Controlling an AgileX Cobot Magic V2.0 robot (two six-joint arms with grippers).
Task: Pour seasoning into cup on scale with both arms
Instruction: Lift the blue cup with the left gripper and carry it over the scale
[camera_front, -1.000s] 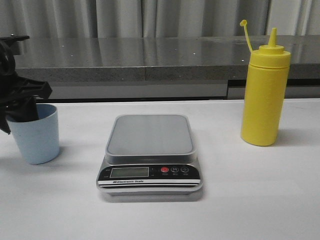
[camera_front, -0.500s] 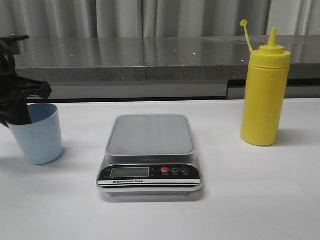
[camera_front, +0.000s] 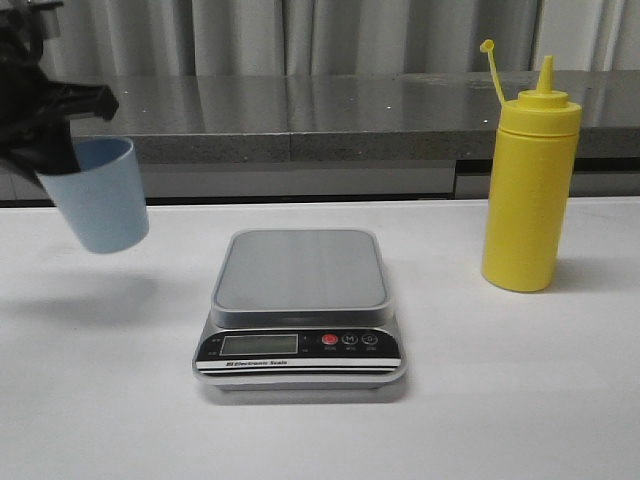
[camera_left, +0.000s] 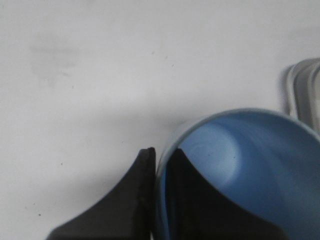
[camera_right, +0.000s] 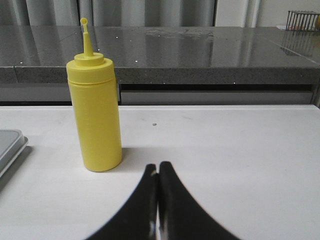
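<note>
I have the cup (camera_front: 100, 197) pinched by its rim in my left gripper (camera_front: 45, 150), one finger inside, lifted off the tabletop (camera_front: 500, 400) to the left of the scale (camera_front: 300, 310) and tilted. Next I must carry it over the platform and set it down upright. My right gripper (camera_right: 158, 172), fingers together and seemingly empty, waits near the seasoning (camera_front: 528, 180), right of the scale.

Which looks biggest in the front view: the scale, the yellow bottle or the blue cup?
1. Scale, though it sits nearest the camera.
2. Yellow bottle.
3. Blue cup, held tilted off the table by the left pincer.
</note>
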